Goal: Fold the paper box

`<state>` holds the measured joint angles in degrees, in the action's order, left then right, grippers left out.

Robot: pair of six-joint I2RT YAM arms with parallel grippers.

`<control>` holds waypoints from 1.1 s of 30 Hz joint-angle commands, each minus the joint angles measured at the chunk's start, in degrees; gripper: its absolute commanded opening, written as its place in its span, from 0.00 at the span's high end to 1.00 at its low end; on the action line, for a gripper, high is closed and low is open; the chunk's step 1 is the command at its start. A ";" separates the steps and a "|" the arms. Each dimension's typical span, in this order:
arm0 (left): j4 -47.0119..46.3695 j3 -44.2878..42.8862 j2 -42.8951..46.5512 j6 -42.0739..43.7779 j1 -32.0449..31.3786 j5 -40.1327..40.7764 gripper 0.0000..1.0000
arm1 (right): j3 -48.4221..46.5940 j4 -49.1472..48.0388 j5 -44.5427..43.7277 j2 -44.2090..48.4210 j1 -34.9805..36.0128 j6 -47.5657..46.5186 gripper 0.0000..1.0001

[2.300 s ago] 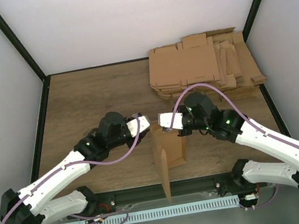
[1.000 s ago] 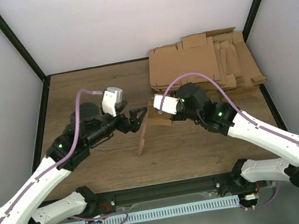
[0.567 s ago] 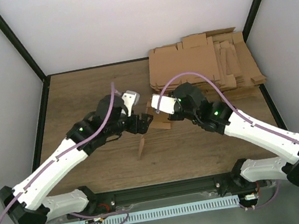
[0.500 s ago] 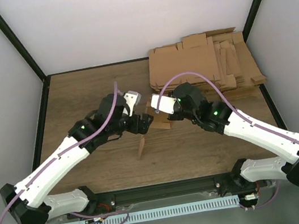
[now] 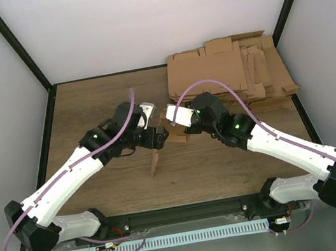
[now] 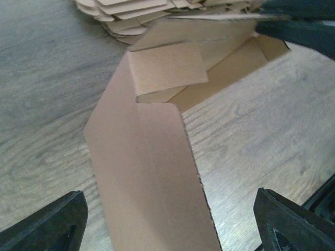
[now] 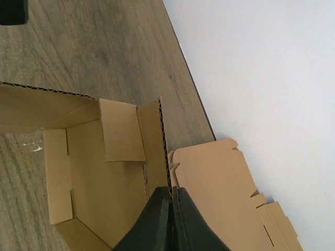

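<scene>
Pinched shut, the jaws of the right gripper [image 7: 171, 194] clamped one upright corrugated wall of the paper box [image 7: 104, 178], the black tips meeting over its top edge. The left gripper [image 6: 170, 225] had its jaws wide. One finger [image 6: 52, 225] sat on either side of a long creased panel of the box that ran up between them, and neither finger touched it in the wrist view.

The box was half formed, with a short flap folded inward at one corner and its inside open. It sat between the two grippers, just off the near left corner of the pile of flat cardboard blanks [image 5: 231, 76] and apart from it. From above, its long panel slanted away from the pile over the wooden table [image 5: 88, 113]. Whether the panel's far end rested on the wood could not be told.
</scene>
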<state>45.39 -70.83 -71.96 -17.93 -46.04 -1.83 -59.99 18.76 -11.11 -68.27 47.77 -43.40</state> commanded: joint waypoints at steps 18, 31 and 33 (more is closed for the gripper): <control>1.24 1.31 -1.46 0.00 0.42 1.13 0.33 | 0.60 -2.22 1.96 -0.44 0.31 0.89 0.99; 5.09 -1.47 -3.04 0.80 2.86 2.39 0.55 | 1.71 -3.10 1.98 -0.37 0.31 0.73 0.99; 5.69 -1.67 -3.22 0.93 3.15 2.42 0.56 | 1.72 -3.08 1.97 -0.28 0.31 0.60 0.99</control>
<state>48.27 -70.76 -74.30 -17.76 -43.64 -0.19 -58.30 14.96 -10.04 -68.71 47.77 -43.42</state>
